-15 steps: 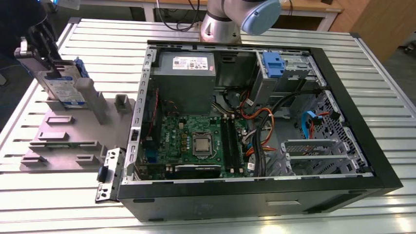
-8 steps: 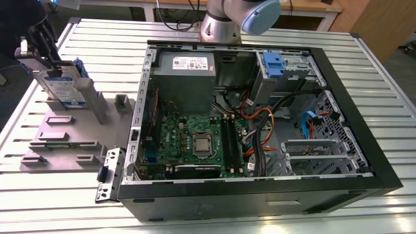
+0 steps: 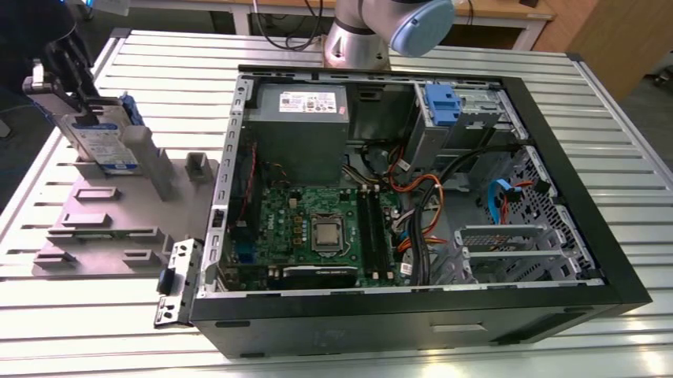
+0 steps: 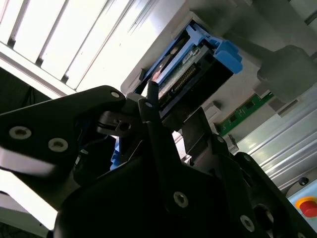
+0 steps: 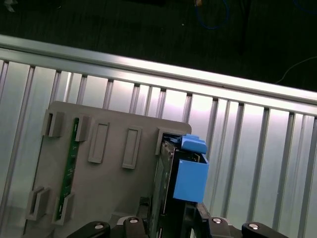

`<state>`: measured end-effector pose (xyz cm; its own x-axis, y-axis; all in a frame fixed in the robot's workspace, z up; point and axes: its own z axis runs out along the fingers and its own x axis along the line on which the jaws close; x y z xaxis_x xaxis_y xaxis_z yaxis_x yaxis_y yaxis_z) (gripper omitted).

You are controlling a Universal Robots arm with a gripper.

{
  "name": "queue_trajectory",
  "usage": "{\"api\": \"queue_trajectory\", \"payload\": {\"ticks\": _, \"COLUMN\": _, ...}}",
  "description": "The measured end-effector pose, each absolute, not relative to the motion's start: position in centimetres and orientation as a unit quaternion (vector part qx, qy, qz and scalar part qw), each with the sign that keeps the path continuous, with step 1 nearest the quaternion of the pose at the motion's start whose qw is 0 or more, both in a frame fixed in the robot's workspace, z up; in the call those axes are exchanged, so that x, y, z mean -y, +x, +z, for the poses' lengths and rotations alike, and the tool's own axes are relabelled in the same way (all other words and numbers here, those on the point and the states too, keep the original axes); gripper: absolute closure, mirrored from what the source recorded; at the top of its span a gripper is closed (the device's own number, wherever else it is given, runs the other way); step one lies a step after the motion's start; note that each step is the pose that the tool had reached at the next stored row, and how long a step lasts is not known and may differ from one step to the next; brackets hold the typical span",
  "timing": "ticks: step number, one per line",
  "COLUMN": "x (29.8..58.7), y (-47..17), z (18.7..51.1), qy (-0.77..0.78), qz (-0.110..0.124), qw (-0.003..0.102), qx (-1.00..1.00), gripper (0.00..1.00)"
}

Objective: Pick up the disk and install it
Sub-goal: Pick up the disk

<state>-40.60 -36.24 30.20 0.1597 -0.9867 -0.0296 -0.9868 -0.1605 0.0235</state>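
So the computer case (image 3: 421, 319) lies open on its side on the tabletop (image 3: 94, 339), filling the middle and the exterior view's right, and the arm base (image 3: 358, 39) stands behind it. Inside the case, the power supply (image 3: 298, 126) is at the far end, the motherboard (image 3: 315, 228) is in front of that, and the drive cage (image 3: 462, 110) is in the far corner on the exterior view's right. A slotted fixture (image 3: 105, 220) sits just beside the case on the exterior view's left, with a bracket (image 3: 176, 283) by the case's near corner. In the fixture's far corner the disk (image 3: 105, 140) stands upright — hand (image 3: 76, 98) right at its top.
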Motion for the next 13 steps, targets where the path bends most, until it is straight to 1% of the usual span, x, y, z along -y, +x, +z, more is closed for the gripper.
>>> {"api": "queue_trajectory", "payload": {"ticks": 13, "x": 36.24, "y": -40.6, "z": 30.63, "qy": -0.74, "qz": 0.019, "qw": 0.001, "qx": -0.672, "gripper": 0.54}}
